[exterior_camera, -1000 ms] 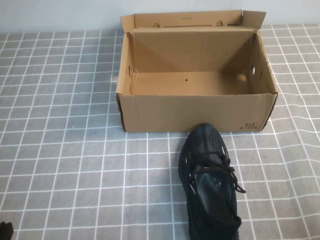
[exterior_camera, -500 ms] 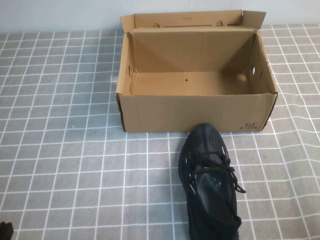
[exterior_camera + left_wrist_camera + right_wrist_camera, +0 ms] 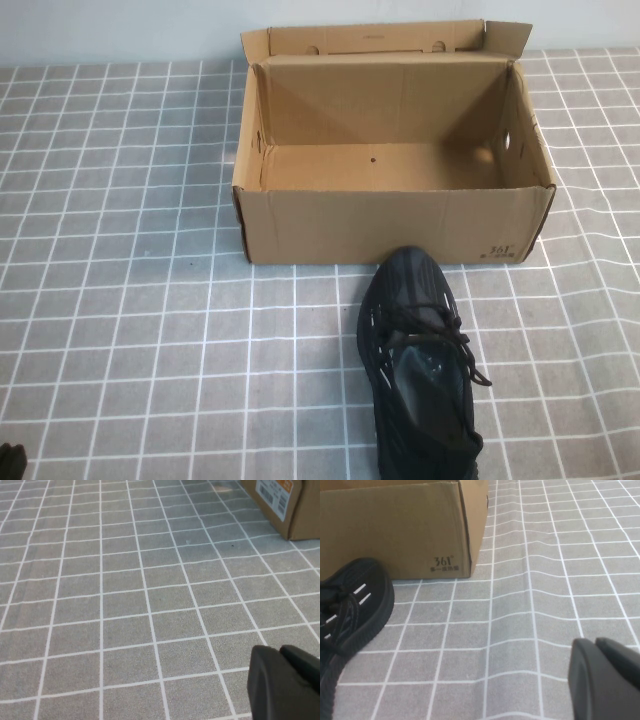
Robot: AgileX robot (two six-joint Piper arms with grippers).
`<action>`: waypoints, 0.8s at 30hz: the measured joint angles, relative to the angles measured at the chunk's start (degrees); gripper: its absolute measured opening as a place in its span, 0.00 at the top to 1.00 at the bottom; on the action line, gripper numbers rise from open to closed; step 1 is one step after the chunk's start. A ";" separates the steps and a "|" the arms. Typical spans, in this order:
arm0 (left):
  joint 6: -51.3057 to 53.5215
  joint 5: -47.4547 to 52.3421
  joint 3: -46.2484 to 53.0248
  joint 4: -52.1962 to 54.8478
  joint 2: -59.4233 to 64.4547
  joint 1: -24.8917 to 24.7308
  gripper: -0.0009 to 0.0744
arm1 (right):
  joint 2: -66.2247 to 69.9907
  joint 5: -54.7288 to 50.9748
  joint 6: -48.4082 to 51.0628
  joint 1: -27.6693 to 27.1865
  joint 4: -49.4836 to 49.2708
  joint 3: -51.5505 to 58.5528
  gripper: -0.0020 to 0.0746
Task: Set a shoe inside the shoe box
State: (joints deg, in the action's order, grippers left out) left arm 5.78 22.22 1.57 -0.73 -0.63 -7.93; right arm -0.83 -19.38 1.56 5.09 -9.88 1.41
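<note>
The black shoe [image 3: 420, 365] lies on the checked cloth just in front of the shoe box [image 3: 390, 225], toe touching or nearly touching the box's front wall, heel toward me. The brown cardboard box stands open and empty, its lid flap [image 3: 380, 38] up at the back. In the right wrist view the shoe's toe [image 3: 350, 610] sits beside the box's printed corner [image 3: 445, 562]. My left gripper [image 3: 281, 652] is shut with nothing in it, low at the near left [image 3: 10, 462]. My right gripper [image 3: 597, 645] is shut and empty, right of the shoe, outside the high view.
A grey cloth with white grid lines [image 3: 130, 300] covers the table and shows a few wrinkles [image 3: 530, 575] near the right gripper. A white label with an orange patch [image 3: 275, 492] sits on the box's left side wall.
</note>
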 joint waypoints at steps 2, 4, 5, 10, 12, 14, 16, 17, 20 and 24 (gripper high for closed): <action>0.00 0.00 0.00 0.00 0.00 0.00 0.99 | 0.00 0.00 0.00 0.00 -0.14 0.00 0.99; 0.00 0.00 0.00 0.00 0.00 0.00 0.99 | 0.00 0.00 0.00 0.00 -0.14 0.00 0.99; 0.00 0.00 0.00 0.00 0.00 0.00 0.99 | 0.00 0.00 0.00 0.00 -0.14 0.00 0.99; 0.00 0.00 0.00 0.00 0.00 0.00 0.99 | 0.00 0.00 0.00 0.00 -0.26 0.00 0.99; 0.00 0.00 0.00 0.00 0.00 0.00 0.99 | 0.00 0.00 0.00 0.00 -0.75 0.00 0.99; 0.00 0.00 0.00 0.00 0.00 0.00 0.99 | 0.00 0.00 0.00 0.00 -0.90 0.00 0.99; 0.00 0.00 0.00 0.00 0.00 0.00 0.99 | 0.00 0.00 0.00 0.00 -1.02 0.00 0.99; 0.00 0.00 0.00 0.00 0.00 0.00 0.99 | 0.00 0.00 0.00 0.00 -1.02 0.00 0.99; 0.00 0.00 0.00 0.00 0.00 0.00 0.99 | 0.00 0.00 0.00 0.00 -1.25 0.00 0.99; 0.00 0.00 0.00 0.00 0.00 0.00 0.99 | 0.00 0.00 0.00 0.00 -1.25 0.00 0.99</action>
State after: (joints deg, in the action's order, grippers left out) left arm 5.78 22.22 1.57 -0.73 -0.63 -7.93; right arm -0.83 -19.38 1.56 5.09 -11.12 1.41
